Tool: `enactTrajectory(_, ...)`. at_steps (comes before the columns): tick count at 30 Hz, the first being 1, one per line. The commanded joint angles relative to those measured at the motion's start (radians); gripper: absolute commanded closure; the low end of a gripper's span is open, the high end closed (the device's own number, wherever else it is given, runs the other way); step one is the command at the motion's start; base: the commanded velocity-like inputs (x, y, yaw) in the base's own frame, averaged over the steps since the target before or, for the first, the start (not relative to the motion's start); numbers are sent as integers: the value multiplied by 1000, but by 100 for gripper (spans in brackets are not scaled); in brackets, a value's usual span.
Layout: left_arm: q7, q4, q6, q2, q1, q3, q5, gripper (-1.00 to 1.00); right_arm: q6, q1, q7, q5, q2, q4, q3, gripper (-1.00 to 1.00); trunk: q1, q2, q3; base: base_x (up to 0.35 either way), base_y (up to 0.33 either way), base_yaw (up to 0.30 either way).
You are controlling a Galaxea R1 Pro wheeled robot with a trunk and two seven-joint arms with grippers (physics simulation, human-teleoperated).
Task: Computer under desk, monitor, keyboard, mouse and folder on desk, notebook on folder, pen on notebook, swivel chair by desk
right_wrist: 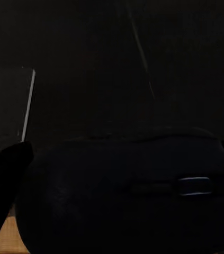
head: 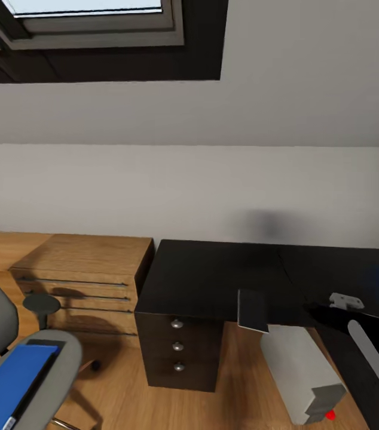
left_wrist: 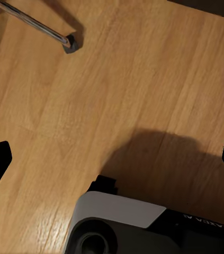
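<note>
The black desk (head: 213, 275) stands ahead, with the light-grey computer (head: 300, 370) on the floor beneath it. At lower left is the swivel chair (head: 64, 358), and the blue folder (head: 10, 382) lies on its seat with a dark strip along one edge. My right arm (head: 366, 343) reaches over the desk's near edge. In the right wrist view my right gripper (right_wrist: 122, 159) is shut on the dark rounded mouse (right_wrist: 127, 206), just above the desk top. My left gripper (left_wrist: 112, 164) hangs open over the wood floor. The monitor's edge shows at far right; the keyboard and pen are out of view.
A flat dark square with a pale edge (head: 253, 310) lies at the desk's front edge. The black three-drawer unit (head: 177, 343) stands under the desk's left end, with low wooden shelving (head: 82, 280) to its left. A chair spoke with a castor (left_wrist: 69, 43) is near my left gripper.
</note>
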Motion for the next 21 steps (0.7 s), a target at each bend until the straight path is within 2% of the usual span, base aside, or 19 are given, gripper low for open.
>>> enactTrajectory(1,8,-1,0,1,0,-4,7,-100,5,-1,6,16,-8,10,0,100,0,-1,-1,0,0,-284)
enactTrajectory(4,8,1,-47,2,0,-3,-24,-100,5,-1,14,74,-14,59,-1,100,0,-1,1,0,-22,-284)
enactTrajectory(8,8,33,-62,2,0,-3,-37,-100,4,-2,17,136,-14,106,-3,100,0,-1,3,0,-67,-284)
enactTrajectory(21,8,42,-87,0,0,-4,-40,-100,-4,-2,17,144,-11,111,3,100,0,-1,10,0,-55,-284)
